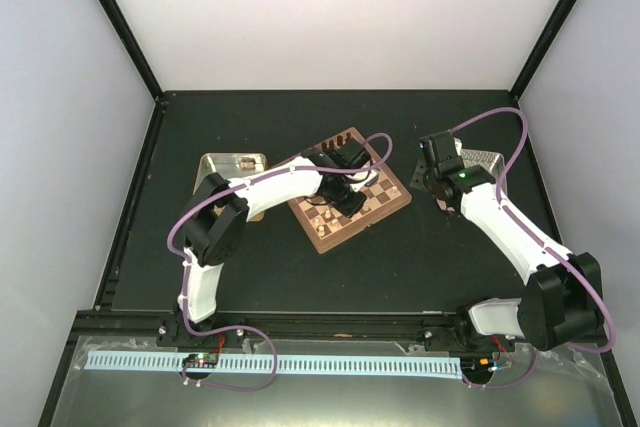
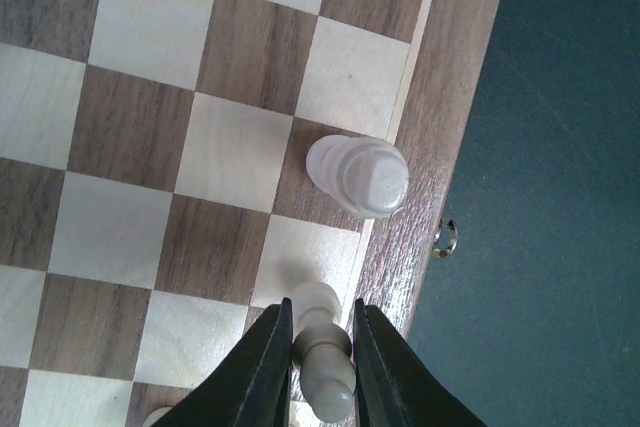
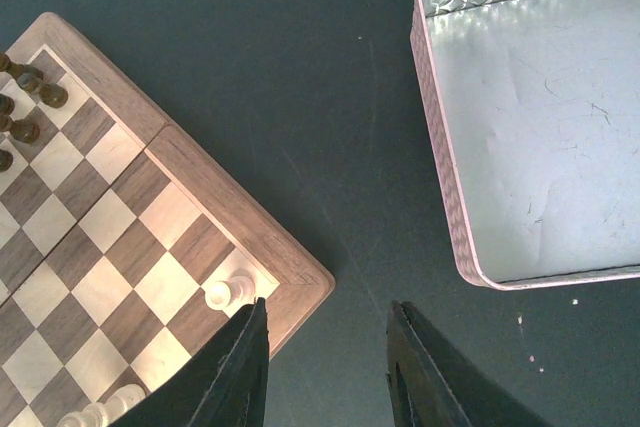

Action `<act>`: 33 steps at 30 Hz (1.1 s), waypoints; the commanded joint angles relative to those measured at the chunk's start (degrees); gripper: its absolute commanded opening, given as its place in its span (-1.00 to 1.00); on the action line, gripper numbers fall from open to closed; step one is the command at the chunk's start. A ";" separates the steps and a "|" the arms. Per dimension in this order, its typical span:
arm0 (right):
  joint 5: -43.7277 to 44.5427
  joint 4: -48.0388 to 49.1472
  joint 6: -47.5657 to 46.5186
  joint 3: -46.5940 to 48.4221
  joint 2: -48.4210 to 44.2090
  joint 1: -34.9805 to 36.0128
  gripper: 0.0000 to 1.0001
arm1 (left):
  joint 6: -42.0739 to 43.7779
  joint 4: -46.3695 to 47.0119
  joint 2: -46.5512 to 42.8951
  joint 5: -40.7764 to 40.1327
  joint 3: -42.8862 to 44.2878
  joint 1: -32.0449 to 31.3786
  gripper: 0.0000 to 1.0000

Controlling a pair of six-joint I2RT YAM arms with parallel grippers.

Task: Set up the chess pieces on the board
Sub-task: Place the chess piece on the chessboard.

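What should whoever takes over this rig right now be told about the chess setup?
Left gripper: jaws flank a pale piece on an edge square of the board; I cannot tell whether they grip it.
Right gripper: jaws open, holding nothing, over the table between the board's corner and the metal tray.
Done: another pale piece stands on the next square along the rim; dark pieces stand at the opposite edge.
Left: edge squares past that second piece are bare, so the pale row looks unfinished. The spare pieces are in the tray left of the board.
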 commanded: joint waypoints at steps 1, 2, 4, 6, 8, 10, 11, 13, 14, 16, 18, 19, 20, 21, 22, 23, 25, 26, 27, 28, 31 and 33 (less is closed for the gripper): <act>0.55 0.91 -0.57 -0.04 0.54 -0.41 -0.30 | 1.65 2.14 1.03 1.45 -0.31 -0.37 -0.63; 0.55 0.90 -0.57 -0.04 0.62 -0.41 -0.30 | 1.80 2.47 1.14 1.66 -0.41 -0.37 -0.62; 0.57 0.89 -0.57 -0.03 0.75 -0.36 -0.30 | 2.14 2.87 1.35 2.33 -0.43 -0.43 -0.60; 0.57 0.84 -0.57 0.04 0.85 -0.44 -0.30 | 2.34 3.15 1.45 2.90 -0.45 -0.37 -0.57; 0.50 0.66 -0.57 0.05 0.89 -0.40 -0.30 | 2.39 3.37 1.49 2.86 -0.55 -0.42 -0.54; 0.55 0.69 -0.57 0.06 0.91 -0.43 -0.30 | 2.44 3.54 1.18 2.59 -0.76 -0.38 -0.52; 0.50 0.65 -0.57 0.12 0.90 -0.40 -0.31 | 2.47 3.49 1.05 2.43 -0.84 -0.37 -0.52; 0.61 0.56 -0.52 0.14 0.76 -0.42 -0.30 | 2.48 3.55 0.46 1.90 -0.93 -0.32 -0.52; 0.65 0.62 -0.56 0.21 0.72 -0.40 -0.30 | 2.48 3.61 0.06 1.65 -1.19 -0.30 -0.52; 0.56 0.59 -0.64 0.22 0.56 -0.40 -0.31 | 2.48 3.77 -1.02 0.92 -1.89 -0.12 -0.51; 0.14 0.61 -0.92 0.31 0.41 -0.45 -0.31 | 2.52 4.18 -2.60 0.76 -2.83 0.27 -0.49; -0.35 0.68 -1.28 0.38 0.37 -0.43 -0.30 | 2.48 4.50 -3.53 0.75 -3.46 0.58 -0.47; -0.92 0.75 -1.73 0.44 0.24 -0.43 -0.30 | 2.40 4.91 -4.50 0.71 -4.18 0.92 -0.45; -1.59 0.93 -2.21 0.48 0.09 -0.40 -0.29 | 2.21 5.39 -5.67 0.61 -4.98 1.32 -0.43; -2.61 1.21 -3.16 0.49 -0.04 -0.41 -0.28 | 1.83 6.08 -6.80 0.50 -5.77 1.75 -0.40; -3.85 1.60 -4.09 0.49 -0.19 -0.37 -0.27 | 1.47 6.66 -8.18 0.59 -6.38 2.35 -0.37; -7.88 2.81 -5.72 0.42 -0.54 -0.36 -0.25 | 0.50 8.79 -10.93 1.32 -8.18 3.80 -0.31; -9.85 3.60 -6.67 0.34 -0.61 -0.29 -0.24 | 0.02 9.84 -12.29 1.96 -8.91 4.62 -0.28; -11.77 4.27 -7.44 0.32 -0.68 -0.14 -0.23 | -0.65 10.99 -13.70 2.52 -9.61 5.43 -0.25; -13.45 4.81 -8.28 0.40 -0.60 0.13 -0.22 | -1.48 12.12 -14.86 3.16 -10.28 6.30 -0.23; -16.95 5.64 -11.59 1.57 0.21 2.33 -0.19 | -4.56 15.32 -18.44 3.20 -12.36 9.09 -0.20; -18.58 5.44 -14.27 2.88 1.37 4.80 -0.15 | -7.71 16.56 -20.51 1.07 -13.98 11.48 -0.19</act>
